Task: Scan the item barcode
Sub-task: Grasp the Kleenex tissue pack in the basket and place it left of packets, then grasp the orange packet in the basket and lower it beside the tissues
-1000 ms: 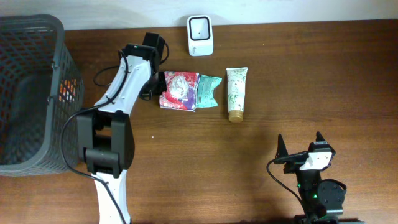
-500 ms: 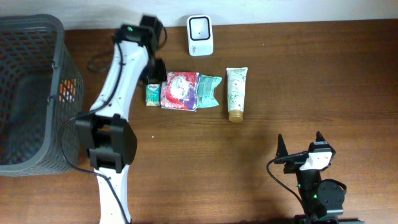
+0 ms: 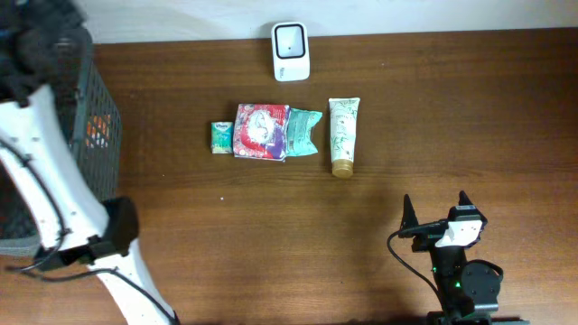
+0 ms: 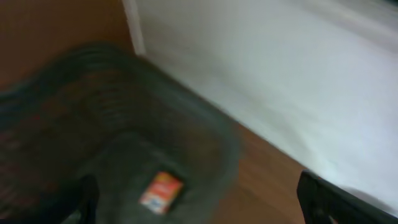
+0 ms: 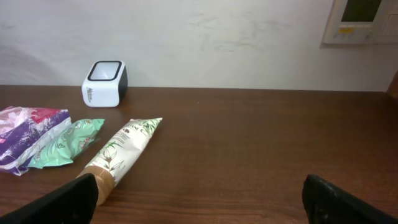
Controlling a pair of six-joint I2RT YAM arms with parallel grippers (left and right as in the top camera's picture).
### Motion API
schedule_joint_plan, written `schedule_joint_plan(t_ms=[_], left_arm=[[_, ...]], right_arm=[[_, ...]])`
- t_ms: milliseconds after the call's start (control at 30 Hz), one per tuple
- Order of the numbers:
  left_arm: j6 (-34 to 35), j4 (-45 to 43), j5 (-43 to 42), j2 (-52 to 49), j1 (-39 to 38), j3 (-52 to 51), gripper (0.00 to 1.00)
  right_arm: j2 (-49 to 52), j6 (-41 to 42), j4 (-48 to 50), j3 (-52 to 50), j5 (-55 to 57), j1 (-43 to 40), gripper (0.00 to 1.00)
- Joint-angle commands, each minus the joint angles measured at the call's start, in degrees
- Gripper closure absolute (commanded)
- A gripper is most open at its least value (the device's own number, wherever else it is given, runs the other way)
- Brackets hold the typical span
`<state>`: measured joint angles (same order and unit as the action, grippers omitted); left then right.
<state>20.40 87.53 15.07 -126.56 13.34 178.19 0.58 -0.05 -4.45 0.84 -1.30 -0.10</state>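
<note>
Left claw point(image 4: 196, 196) stands released, fingers wide apart with nothing between them, poised above the basket point(image 4: 124, 106) at the left end of the bench point(image 3: 271, 226). This view is blurred. An orange packet point(image 4: 160, 191), judged the likely next item, lies flat on the basket floor in line with the claw.

Step in hand, as judged: fetching an item for scanning. The next move calls for a descent into the basket, a grasp across the packet, and a carry to the scanner point(image 3: 291, 39) at the far edge, barcode turned to its window.

In front of the scanner four items lie side by side: small green packet point(image 3: 220, 137), red packet point(image 3: 260, 132), teal pouch point(image 3: 303, 131), tube point(image 3: 343, 135). Right claw point(image 3: 436, 209) rests released at the near right, well apart.
</note>
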Motion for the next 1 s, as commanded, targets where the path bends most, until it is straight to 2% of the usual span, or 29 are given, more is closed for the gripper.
schedule_joint_plan(t_ms=[0,100,167,233,267,333,467,567,867,967], left_arm=[[-0.3,0.6,0.5,0.6,7.9,-6.2,0.01],[-1.8,-1.0,-3.6,0.6,13.0,-17.4,0.0],[-8.0,-5.2,-6.6,0.6,15.2,-26.3,0.0],[-12.5,-9.2,-15.9,0.6,17.4,-33.7,0.01],[-16.6,-12.9,-27.7,0.6,19.9,-40.3,0.01],[-18.6,-16.1,-32.9,0.6,21.8,-46.6,0.0],[-27.7,-20.5,-33.5,0.6,22.5,-56.3,0.0],[-27.8,-27.0,-33.3,0.5,22.5,-60.8,0.0],[-27.8,-36.9,-34.3,-0.2,21.9,-68.8,0.04],[-27.8,-39.1,-34.9,-0.2,20.0,-69.9,0.02]], right_arm=[[-0.4,-0.1,-0.1,-0.5,0.5,0.5,0.01],[-0.4,-0.1,-0.1,-0.5,0.5,0.5,0.02],[-0.4,-0.1,-0.1,-0.5,0.5,0.5,0.01],[-0.4,-0.1,-0.1,-0.5,0.5,0.5,0.01],[-0.4,-0.1,-0.1,-0.5,0.5,0.5,0.01],[-0.4,-0.1,-0.1,-0.5,0.5,0.5,0.01],[-0.4,-0.1,-0.1,-0.5,0.5,0.5,0.01],[-0.4,-0.1,-0.1,-0.5,0.5,0.5,0.01],[-0.4,-0.1,-0.1,-0.5,0.5,0.5,0.01],[-0.4,-0.1,-0.1,-0.5,0.5,0.5,0.01]])
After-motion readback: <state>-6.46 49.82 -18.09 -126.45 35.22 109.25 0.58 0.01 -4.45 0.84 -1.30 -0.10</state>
